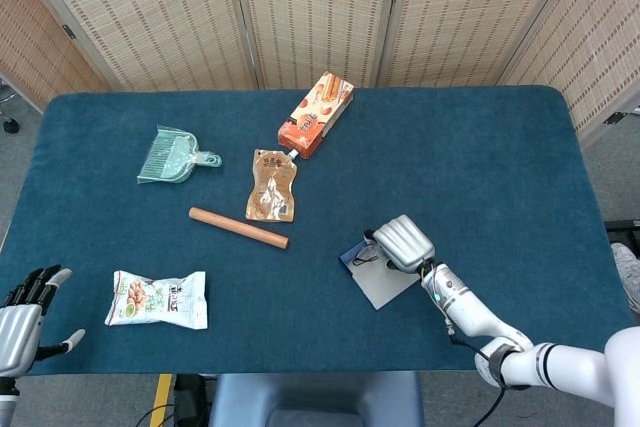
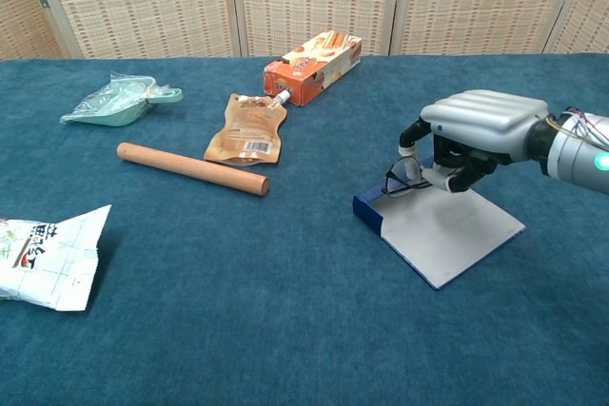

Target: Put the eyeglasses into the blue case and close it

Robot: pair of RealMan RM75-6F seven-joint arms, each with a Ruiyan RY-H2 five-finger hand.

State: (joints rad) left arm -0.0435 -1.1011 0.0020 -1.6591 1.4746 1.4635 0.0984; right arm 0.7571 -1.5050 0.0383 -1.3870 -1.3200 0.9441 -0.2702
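Note:
The blue case (image 2: 447, 235) lies open on the table, its white inside up and its low blue wall (image 1: 352, 255) toward the table's middle. My right hand (image 2: 471, 132) hovers over the case's far end, fingers curled, and holds the thin black eyeglasses (image 2: 405, 178) just above the case's inside. The same right hand (image 1: 402, 242) covers most of the eyeglasses (image 1: 366, 256) in the head view. At the bottom left corner, over the table's front left corner, my left hand (image 1: 22, 319) rests with fingers apart and holds nothing.
A wooden rod (image 1: 238, 227), a brown pouch (image 1: 272, 186), an orange carton (image 1: 315, 114) and a green dustpan (image 1: 172, 156) lie left and behind the case. A snack bag (image 1: 158, 299) sits near the front left edge.

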